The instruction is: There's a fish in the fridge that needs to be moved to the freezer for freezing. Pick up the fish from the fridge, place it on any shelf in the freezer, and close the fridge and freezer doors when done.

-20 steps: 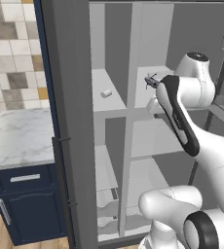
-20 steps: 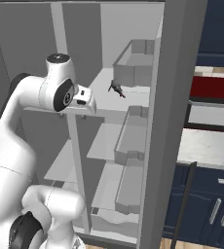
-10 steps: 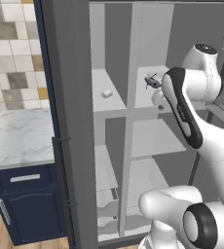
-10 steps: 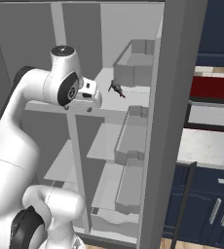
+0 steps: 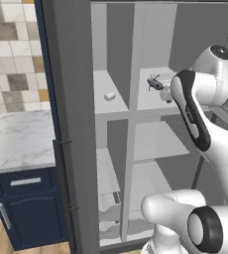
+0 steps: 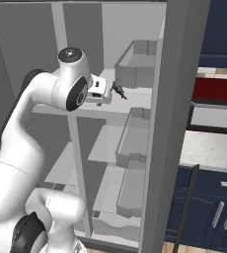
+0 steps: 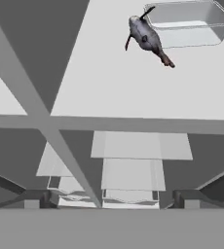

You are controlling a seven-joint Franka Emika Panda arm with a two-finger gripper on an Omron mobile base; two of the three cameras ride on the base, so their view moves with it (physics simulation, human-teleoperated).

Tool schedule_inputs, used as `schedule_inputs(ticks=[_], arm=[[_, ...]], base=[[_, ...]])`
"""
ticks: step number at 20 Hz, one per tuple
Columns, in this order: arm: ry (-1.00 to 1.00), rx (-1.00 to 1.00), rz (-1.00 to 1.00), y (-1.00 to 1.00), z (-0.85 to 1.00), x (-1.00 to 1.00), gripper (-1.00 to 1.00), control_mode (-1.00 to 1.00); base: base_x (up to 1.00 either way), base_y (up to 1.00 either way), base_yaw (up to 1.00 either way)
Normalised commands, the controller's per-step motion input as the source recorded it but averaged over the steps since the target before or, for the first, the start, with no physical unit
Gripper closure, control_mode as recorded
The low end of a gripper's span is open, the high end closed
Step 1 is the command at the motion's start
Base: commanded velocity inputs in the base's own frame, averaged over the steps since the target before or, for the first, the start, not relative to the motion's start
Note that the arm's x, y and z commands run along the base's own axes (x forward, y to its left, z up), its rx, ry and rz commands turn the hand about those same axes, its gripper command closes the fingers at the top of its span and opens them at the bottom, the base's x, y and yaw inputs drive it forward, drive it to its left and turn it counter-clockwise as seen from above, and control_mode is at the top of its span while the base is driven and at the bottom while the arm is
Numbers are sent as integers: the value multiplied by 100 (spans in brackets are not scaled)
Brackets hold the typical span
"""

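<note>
Tiled wall [image 5: 12, 74]: far left in the left base view, beige, brown and grey squares.
Marble counter [image 5: 17, 139]: below the tiles, on top of a navy cabinet [image 5: 27, 208].
Freezer door [image 5: 71, 124]: tall grey panel, swung open, edge toward us. Its dark bar handle [image 5: 64, 193] sits low on it.
Freezer [image 5: 101, 39]: narrower section, just right of its door. We count short white shelves and white drawers [image 5: 111, 218] at the bottom.
Small white item [image 5: 109, 95]: on the upper freezer shelf, near the middle. Too small for us to name.
Divider [image 5: 132, 124]: upright pale post betw. freezer and fridge.
Fridge [image 5: 195, 34]: wider section, right of the divider, with pale grey walls and white shelves.
Fish [image 5: 154, 83]: in the fridge, lying on the upper white shelf, right of the divider. It is grey-bodied w/ a darker tail. In the hand view we see it toward the top, close beside a clear bin [image 7: 187, 22].
Gripper [image 7: 109, 202]: jaws wide apart, nothing betw. them. It sits short of the fish, not touching it. In the right base view the white hand is at upper-shelf height w/ the fish just ahead of it.
Arm [image 5: 195, 114]: white w/ dark joints, reaching up from the base into the fridge opening.
Fridge door [image 6: 172, 123]: wider grey panel, open, at right in the right base view. Grey door bins [image 6: 135, 64] are stacked on its inner face.
Right-side cabinets [image 6: 219, 212]: navy, w/ slim bar pulls, past the fridge door.
</note>
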Motion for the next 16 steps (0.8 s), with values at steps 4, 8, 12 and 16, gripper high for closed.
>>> schedule_inputs(ticks=[4, 8, 12, 16], arm=[[-15, 0, 0, -9, 0, 36, -100, -100], [0, 0, 0, -18, 1, 33, -100, -100], [0, 0, 0, -14, 1, 43, -100, -100], [0, 0, 0, -23, 2, 35, -100, -100]], base=[[0, 0, 0], [0, 0, 0], [0, 0, 0], [0, 0, 0]])
